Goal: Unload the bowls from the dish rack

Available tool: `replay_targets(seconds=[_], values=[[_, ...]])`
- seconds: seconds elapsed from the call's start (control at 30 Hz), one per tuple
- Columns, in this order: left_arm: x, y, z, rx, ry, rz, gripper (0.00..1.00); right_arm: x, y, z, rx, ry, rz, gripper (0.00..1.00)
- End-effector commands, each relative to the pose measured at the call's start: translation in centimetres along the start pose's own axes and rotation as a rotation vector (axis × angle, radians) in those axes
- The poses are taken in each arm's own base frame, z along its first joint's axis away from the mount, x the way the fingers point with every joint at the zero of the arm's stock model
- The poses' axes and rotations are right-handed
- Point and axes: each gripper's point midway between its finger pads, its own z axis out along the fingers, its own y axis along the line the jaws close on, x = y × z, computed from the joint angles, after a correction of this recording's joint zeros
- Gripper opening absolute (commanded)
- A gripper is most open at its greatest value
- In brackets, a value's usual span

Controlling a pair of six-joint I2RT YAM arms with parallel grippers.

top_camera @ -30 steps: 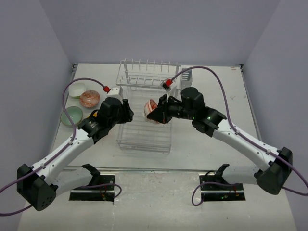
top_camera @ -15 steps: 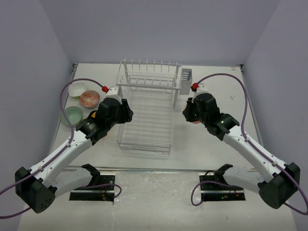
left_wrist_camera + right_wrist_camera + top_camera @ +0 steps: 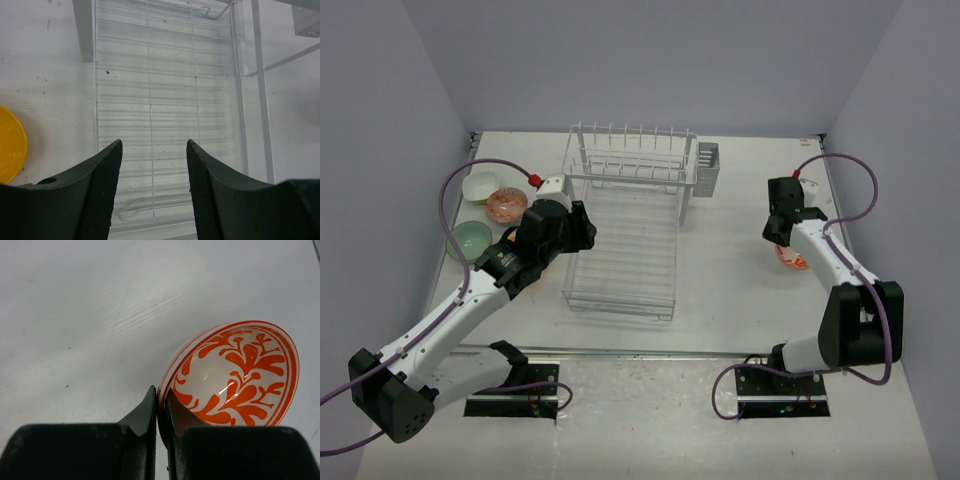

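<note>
Bowl (image 3: 235, 371) rim pinched by right gripper (image 3: 160, 394), plain only at wrist; left gripper (image 3: 153, 150) apart above rack (image 3: 165, 100).

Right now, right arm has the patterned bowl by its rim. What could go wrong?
The right fingers pinch only the rim of the patterned bowl; it hangs tilted, so it could slip or swivel.
Released tilted, it may roll on the table.
The yellow bowl lies near the open left fingers; a swing could knock it.
</note>
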Motion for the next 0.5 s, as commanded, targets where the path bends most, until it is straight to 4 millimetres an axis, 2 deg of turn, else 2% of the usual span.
replay_targets(seconds=[0.0, 0.03, 0.07, 0.2, 0.3, 0.47], values=[[-1.1, -0.5, -0.3, 0.012, -0.019, 0.024, 0.56, -3.4, -2.8, 2.3, 0.094, -0.023, 0.129, 0.00], [-1.1, -0.6, -0.3, 0.013, -0.018, 0.026, 0.56, -3.4, -3.0, 2.8, 0.098, -0.013, 0.131, 0.00], [-1.0, -0.6, -0.4, 0.016, -0.017, 0.026, 0.56, -3.7, -4.6, 3.3, 0.129, 0.004, 0.170, 0.00], [-1.0, -0.6, -0.3, 0.018, -0.015, 0.032, 0.57, -3.8, -6.5, 4.3, 0.162, 0.012, 0.207, 0.00], [-1.0, -0.7, -0.7, 0.026, -0.006, 0.033, 0.57, -3.9, -6.9, 5.1, 0.175, 0.028, 0.217, 0.00], [-1.4, -0.3, -1.7, 0.026, -0.037, 0.027, 0.63, -3.1, -6.4, 6.5, 0.177, 0.073, 0.193, 0.00]])
